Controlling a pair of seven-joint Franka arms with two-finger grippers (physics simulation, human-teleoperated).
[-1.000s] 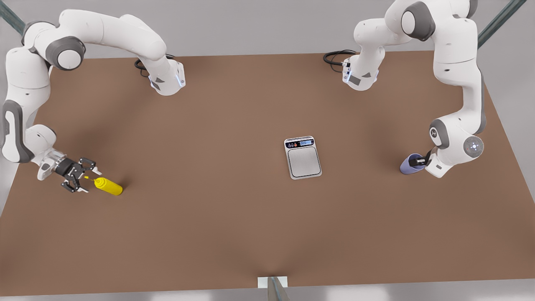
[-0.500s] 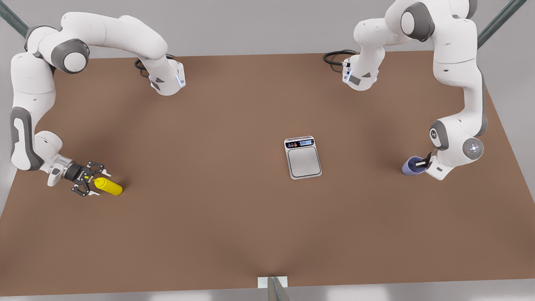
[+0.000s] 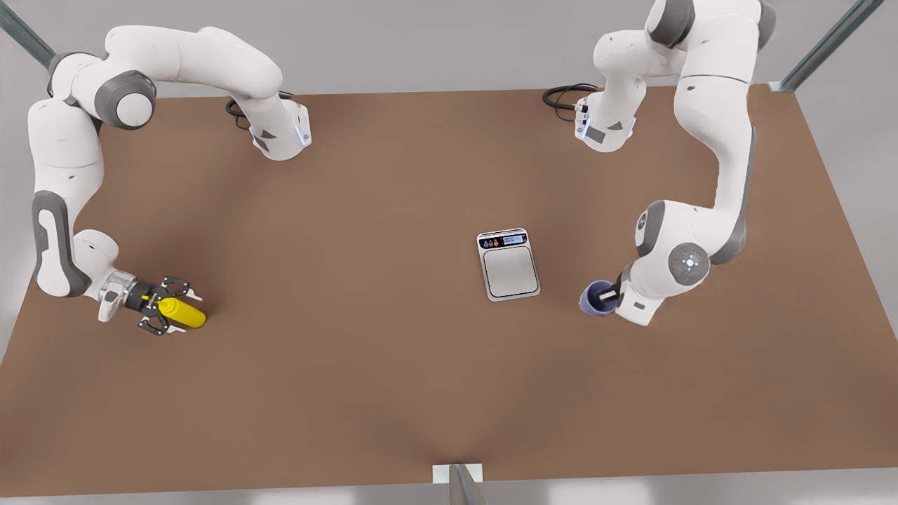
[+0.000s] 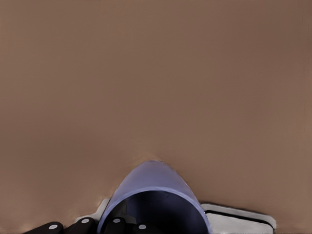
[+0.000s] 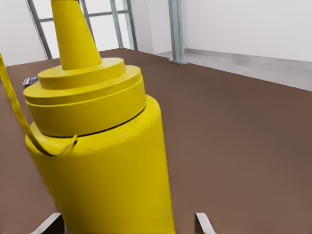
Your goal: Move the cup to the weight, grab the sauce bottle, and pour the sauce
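Front view | left claw [image 3: 609, 297] grips cup [image 3: 595, 297] | right claw [image 3: 163, 308] spread (astride sauce bottle [image 3: 181, 312])

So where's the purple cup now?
In the front view, the cup is held by the left end effector, just right of the scale.

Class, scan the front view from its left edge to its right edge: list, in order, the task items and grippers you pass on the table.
right gripper → sauce bottle → weight → cup → left gripper
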